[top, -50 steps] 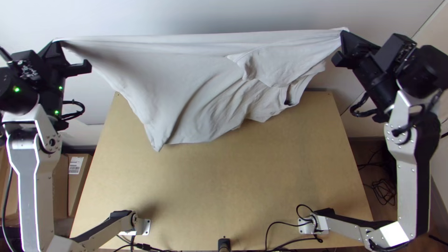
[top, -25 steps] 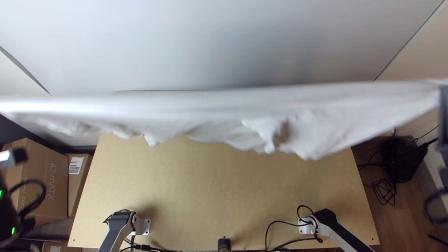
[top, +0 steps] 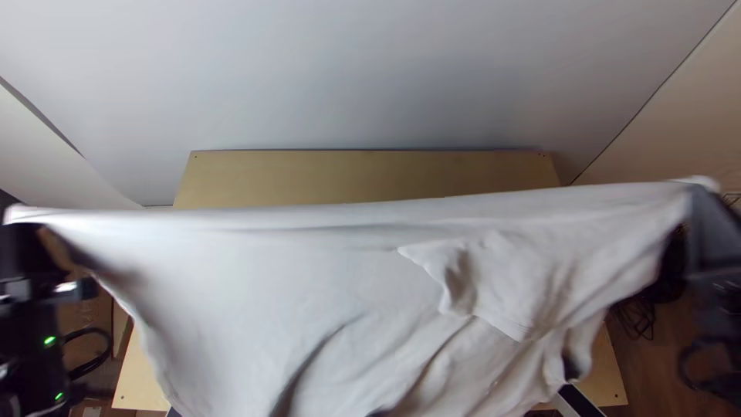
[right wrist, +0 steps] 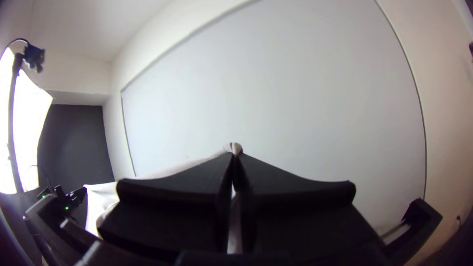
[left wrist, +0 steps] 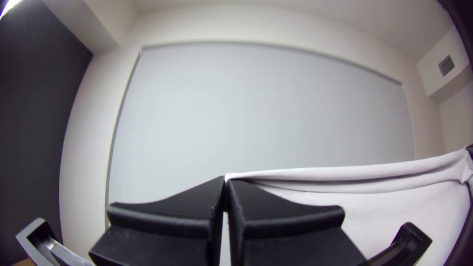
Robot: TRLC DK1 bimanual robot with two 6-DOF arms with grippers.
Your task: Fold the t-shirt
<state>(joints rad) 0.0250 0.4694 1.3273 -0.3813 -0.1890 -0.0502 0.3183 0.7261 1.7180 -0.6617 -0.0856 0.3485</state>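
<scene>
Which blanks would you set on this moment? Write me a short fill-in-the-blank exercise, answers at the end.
The left tool and the right tool are both ____ on the shirt. The shirt hangs in the air ____ the wooden table. Small lights at the top view's lower left glow ____.

Missing words: shut; above; green.

Lab-like room, table [top: 309,174], studio lamp [right wrist: 30,116]

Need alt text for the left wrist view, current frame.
Left gripper with its jaws closed on the edge of a pale t-shirt, which stretches away from it with cloth hanging from a long folded band. Behind is a large grey panel on a pale wall.
</scene>
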